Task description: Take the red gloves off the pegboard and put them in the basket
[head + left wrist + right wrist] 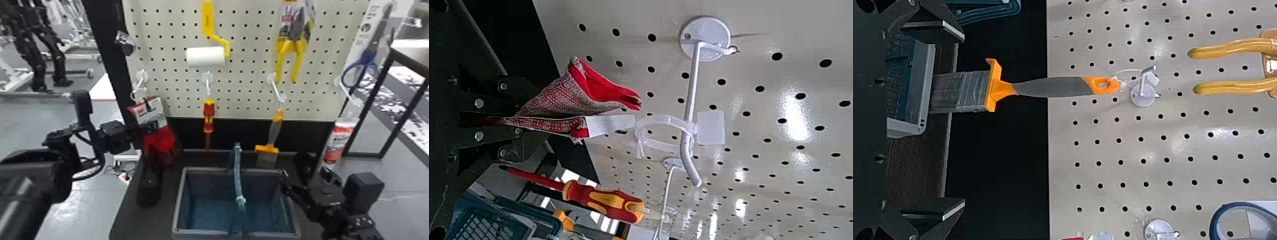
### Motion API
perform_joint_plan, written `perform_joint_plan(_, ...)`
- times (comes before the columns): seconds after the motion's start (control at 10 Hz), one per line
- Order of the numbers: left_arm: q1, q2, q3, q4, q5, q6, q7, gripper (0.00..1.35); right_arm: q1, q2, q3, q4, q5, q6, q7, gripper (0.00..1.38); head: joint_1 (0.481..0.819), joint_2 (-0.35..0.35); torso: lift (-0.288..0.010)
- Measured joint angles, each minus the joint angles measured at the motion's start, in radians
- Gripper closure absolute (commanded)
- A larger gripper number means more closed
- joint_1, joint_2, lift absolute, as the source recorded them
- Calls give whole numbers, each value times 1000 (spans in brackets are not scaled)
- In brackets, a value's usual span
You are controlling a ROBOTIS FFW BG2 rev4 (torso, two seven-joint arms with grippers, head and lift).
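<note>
"Beyond the basket (210, 183) and to its left, what did the left claw (514, 121) have?" asked one.

"Red gloves (162, 140), pinched at the cuff; their loop (664, 120) hung on the hook (691, 90)," the other answered. "Unhooking seemed the step in hand. Next, the loop probably needed drawing off the hook's free end, before a carry over the basket."

"And the right claw (963, 120)?"

"Spread and empty, by the basket's right side."

"Any writing?"

"The gloves' card (153, 111) and a tube (340, 143) right of the basket bore print, too small to quote."
</note>
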Motion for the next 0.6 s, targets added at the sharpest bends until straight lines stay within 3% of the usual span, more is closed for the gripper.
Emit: perform_joint_plan(0.6, 9, -7, 14, -63, 1, 5, 19, 1216, 2, 1, 0, -1, 0, 0, 0, 137, 549, 0, -100)
